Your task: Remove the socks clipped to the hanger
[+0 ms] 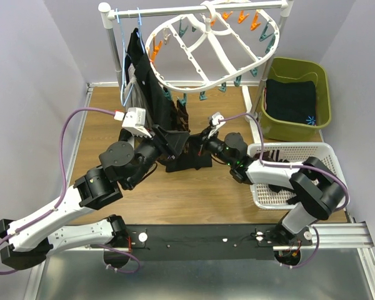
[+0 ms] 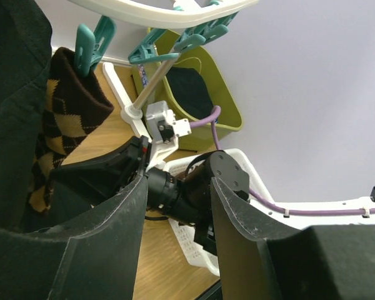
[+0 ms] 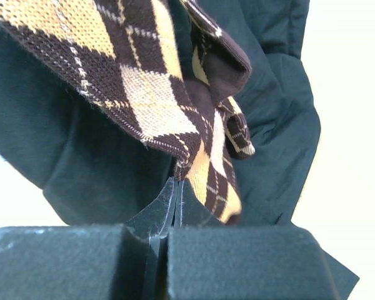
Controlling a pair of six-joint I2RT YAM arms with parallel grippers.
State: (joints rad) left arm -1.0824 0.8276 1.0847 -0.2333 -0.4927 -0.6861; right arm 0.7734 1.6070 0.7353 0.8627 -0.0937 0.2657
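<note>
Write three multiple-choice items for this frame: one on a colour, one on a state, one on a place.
1. What colour is the clip holding the diamond-patterned sock on the hanger?
A orange
B teal
C white

2. The left pincer is:
A shut on the sock
B shut on nothing
C open

3. The folded dark cloth lies:
A in the green bin
B clipped to the hanger
C in the left pincer

Answers:
1 B, the left wrist view shows a teal clip gripping the sock's top edge.
2 C, its fingers stand wide apart in its own view.
3 A, the top view shows the cloth inside the bin.
</note>
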